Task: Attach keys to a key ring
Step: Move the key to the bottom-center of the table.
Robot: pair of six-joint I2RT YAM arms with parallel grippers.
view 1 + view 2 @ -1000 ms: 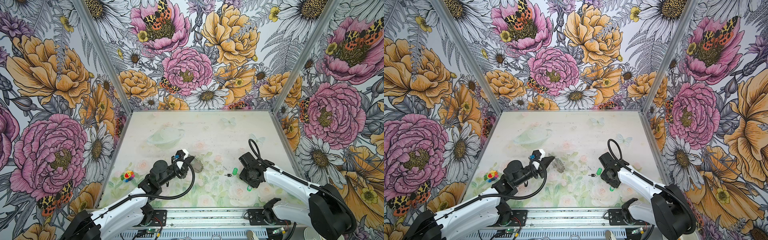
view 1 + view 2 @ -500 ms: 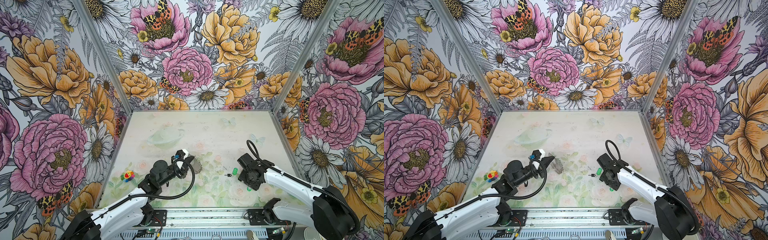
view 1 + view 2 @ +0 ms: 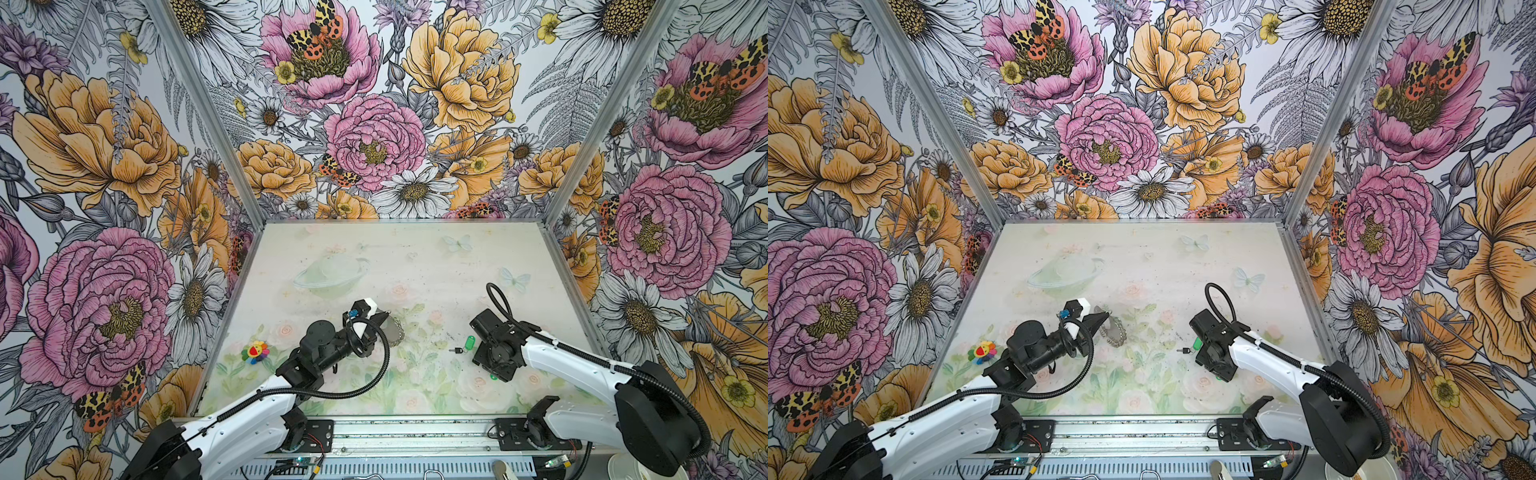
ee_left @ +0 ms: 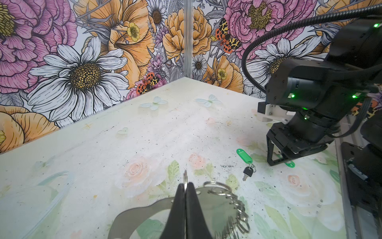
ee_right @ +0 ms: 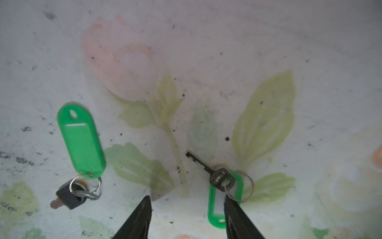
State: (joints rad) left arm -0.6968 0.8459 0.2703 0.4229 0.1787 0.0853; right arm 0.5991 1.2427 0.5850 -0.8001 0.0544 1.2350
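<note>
The key ring (image 4: 219, 207) is a flat grey plate edged with silver wire rings, held up above the table and seen in both top views (image 3: 395, 331) (image 3: 1115, 331). My left gripper (image 4: 185, 187) is shut on one of its wire rings, which stands up between the fingertips. One of the keys (image 5: 67, 196) lies flat, joined to a green tag (image 5: 80, 140) (image 3: 470, 343). The other key (image 5: 219, 178) lies on its green tag (image 5: 216, 209). My right gripper (image 5: 187, 199) hangs open just above that tag, one fingertip (image 5: 227, 201) over its edge, holding nothing.
A small rainbow flower toy (image 3: 255, 351) lies near the left wall. Flowered walls close the table (image 3: 415, 257) on three sides, and a metal rail (image 3: 415, 434) runs along the front. The right arm's wrist (image 3: 496, 347) hides its fingers in both top views.
The right wrist has shifted slightly to the left over the keys. The left arm and the key ring have not moved.
</note>
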